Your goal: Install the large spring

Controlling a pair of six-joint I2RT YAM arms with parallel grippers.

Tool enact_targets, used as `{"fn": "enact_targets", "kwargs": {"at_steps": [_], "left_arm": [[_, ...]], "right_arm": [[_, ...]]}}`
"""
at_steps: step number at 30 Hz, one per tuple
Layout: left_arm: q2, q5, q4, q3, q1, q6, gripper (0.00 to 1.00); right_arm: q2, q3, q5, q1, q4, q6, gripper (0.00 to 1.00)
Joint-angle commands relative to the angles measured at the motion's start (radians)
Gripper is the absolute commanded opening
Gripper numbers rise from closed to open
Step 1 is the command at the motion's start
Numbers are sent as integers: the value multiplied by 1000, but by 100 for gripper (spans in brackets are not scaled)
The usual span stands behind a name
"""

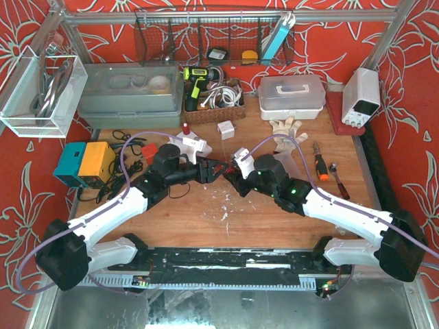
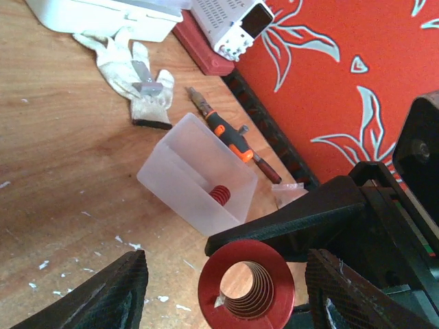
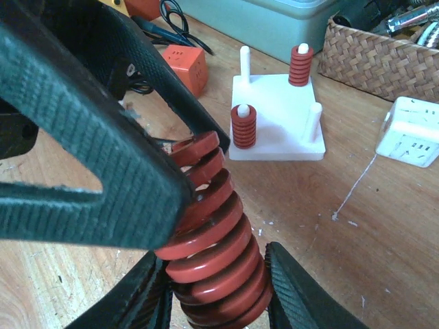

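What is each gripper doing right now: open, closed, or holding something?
Left gripper: jaws open, spread either side of the large spring, not gripping it.
Right gripper: jaws closed on the large spring.

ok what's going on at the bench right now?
Both arms meet mid-table at the large spring. The right gripper has its jaws closed on the coils. The left gripper has its jaws open on either side of the spring's end, not gripping it. It looks like a handover, though which way is unclear. The white peg base carries two small springs; its other two pegs are bare, so the large spring isn't installed yet.
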Motion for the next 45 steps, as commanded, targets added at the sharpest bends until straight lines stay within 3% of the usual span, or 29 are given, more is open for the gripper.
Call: {"fn": "enact_targets", "kwargs": {"at_steps": [1,5,11,17,21,22,26,32,37,45], "left_arm": [[4,43,20,22,-11,-11,64],[10,58,28,18,-12,-24,62],[0,54,45,9,-12,-32,50],[-15,54,45,2,-12,-42,17],[-12,52,33,3,-12,-39,3],[-10,48,28,7,-12,-36,1],[-12,-20,-23,41,-12,-2,0],[-20,-368,-137,108,-11,86,0],[33,-626,-146,160,-6,168,0],[148,-855,-142,241,65,270,0]], "right_arm": [[2,13,22,14,60,4,0],[10,17,22,20,61,5,0],[13,20,23,29,59,1,0],[11,19,51,32,52,-2,0],[15,20,60,32,54,6,2],[18,25,64,32,45,11,7],[24,58,81,32,-32,5,50],[-53,80,279,30,-197,-23,98],[-165,3,399,29,-186,-57,99],[-297,-187,574,25,-47,-86,99]]}}
